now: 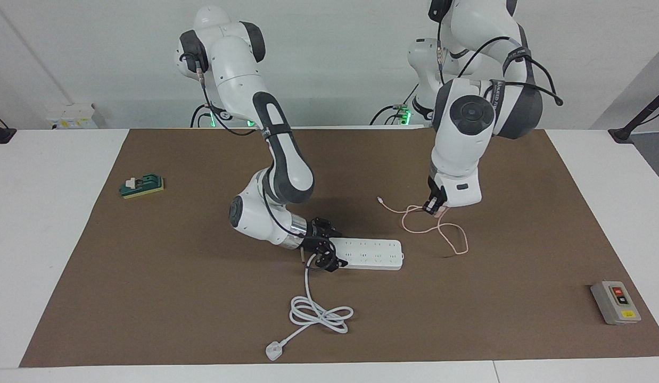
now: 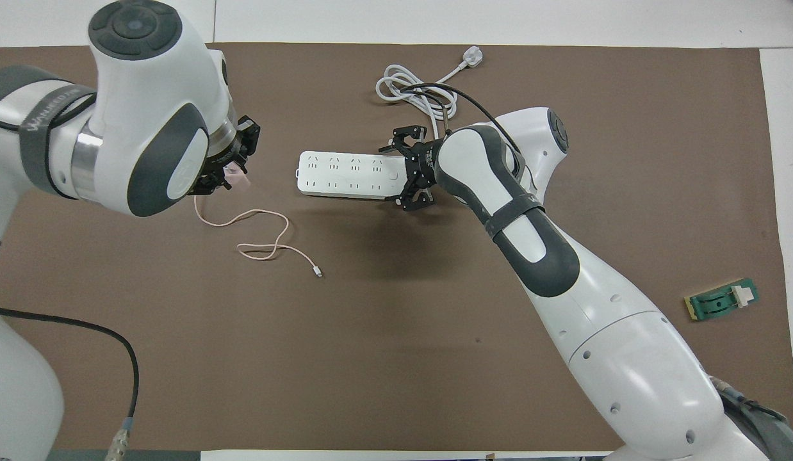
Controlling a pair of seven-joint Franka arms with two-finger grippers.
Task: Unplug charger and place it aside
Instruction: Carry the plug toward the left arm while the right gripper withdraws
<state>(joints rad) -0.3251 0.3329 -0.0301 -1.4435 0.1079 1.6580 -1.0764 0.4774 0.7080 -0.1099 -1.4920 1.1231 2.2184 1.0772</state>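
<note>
Charger (image 1: pixel 441 211) clear of the power strip (image 1: pixel 368 254), raised over the brown mat (image 1: pixel 202 319) toward the left arm's end from the strip, pinched in the closed left gripper (image 1: pixel 435 206). Pink cable (image 1: pixel 436 231) hanging from it, looped on the mat nearer the robots than the strip. Right gripper (image 1: pixel 323 251) open around the strip's corded end, links splayed to either side. White cord (image 1: pixel 316 314) coiled farther from the robots than the strip. Grey switch box (image 1: pixel 615 302) well apart from the strip at the left arm's end; green block (image 1: pixel 142 186) at the right arm's end.
</note>
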